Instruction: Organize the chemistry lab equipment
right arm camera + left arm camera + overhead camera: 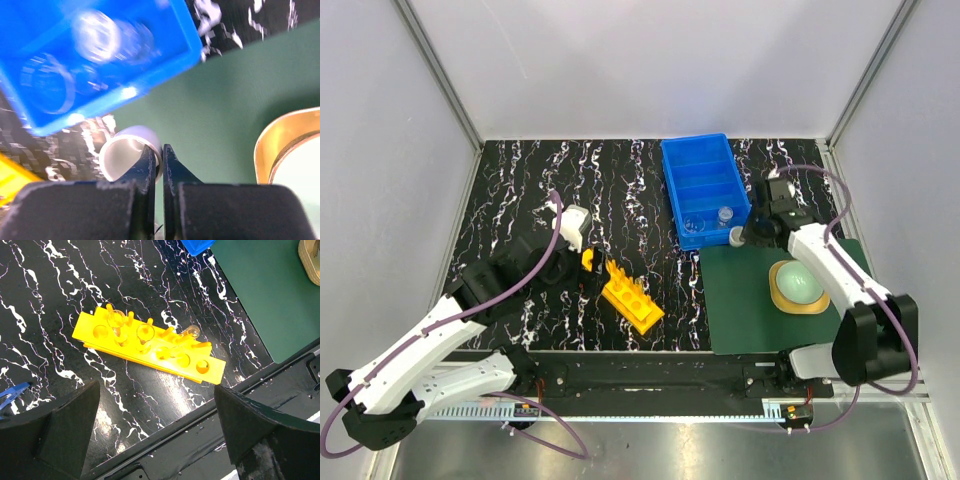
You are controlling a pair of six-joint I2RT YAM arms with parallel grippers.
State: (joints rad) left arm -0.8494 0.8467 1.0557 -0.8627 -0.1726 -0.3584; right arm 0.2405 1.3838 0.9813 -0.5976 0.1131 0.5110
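My right gripper (161, 152) is shut on the rim of the small white round piece (125, 150), one finger inside it and one outside. It sits just off the near right corner of the blue divided bin (150, 75); in the top view the piece (736, 236) is at the mat's far edge. Clear glass beakers (97, 32) lie in the bin's near compartment. My left gripper (156, 400) is open and empty, above the table near the yellow rack (150, 347). Two glass tubes (116, 320) stand in the rack and one (190, 331) lies across it.
The dark green mat (750, 300) lies at the right with the pale green dome (798, 283) on its tan disc. The blue bin (672, 190) stands at the back centre-right. White walls enclose the table. A black rail (200, 415) runs along the near edge.
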